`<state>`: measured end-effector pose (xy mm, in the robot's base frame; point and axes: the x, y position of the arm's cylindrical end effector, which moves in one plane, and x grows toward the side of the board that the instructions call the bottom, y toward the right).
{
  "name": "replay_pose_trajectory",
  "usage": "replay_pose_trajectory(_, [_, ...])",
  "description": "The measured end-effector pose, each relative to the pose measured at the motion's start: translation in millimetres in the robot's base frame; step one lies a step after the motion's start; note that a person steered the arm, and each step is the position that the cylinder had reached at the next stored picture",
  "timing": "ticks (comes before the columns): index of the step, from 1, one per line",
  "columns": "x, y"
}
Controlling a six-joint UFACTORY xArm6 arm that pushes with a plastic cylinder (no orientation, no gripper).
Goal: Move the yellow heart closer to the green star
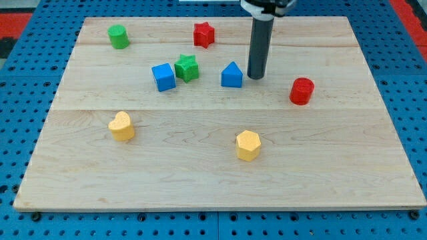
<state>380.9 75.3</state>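
No text, label, brand, number or sign can be read anywhere in the camera view: none on the wooden board (220, 167) or on the coloured blocks.

Yellow heart (121, 126), green star (187, 67), pale wooden board (213, 180), blue pegboard surround (20, 80).

- A lab or test bench: pale wooden tabletop (220, 167) lies on a blue base plate (20, 67) with a hole grid.
- Small coloured test blocks are scattered on it.
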Motion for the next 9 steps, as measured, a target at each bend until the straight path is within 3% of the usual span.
replay_pose_trajectory(2, [82.0, -20.2])
replay_pose_trajectory(3, [116.3, -71.6])
replay_pose_trajectory(4, [122.5, -154.9])
replay_pose_trajectory(7, [104.0, -262.2])
replay_pose_trajectory(8, [122.7, -271.4])
replay_pose_trajectory(9, [114.9, -299.6])
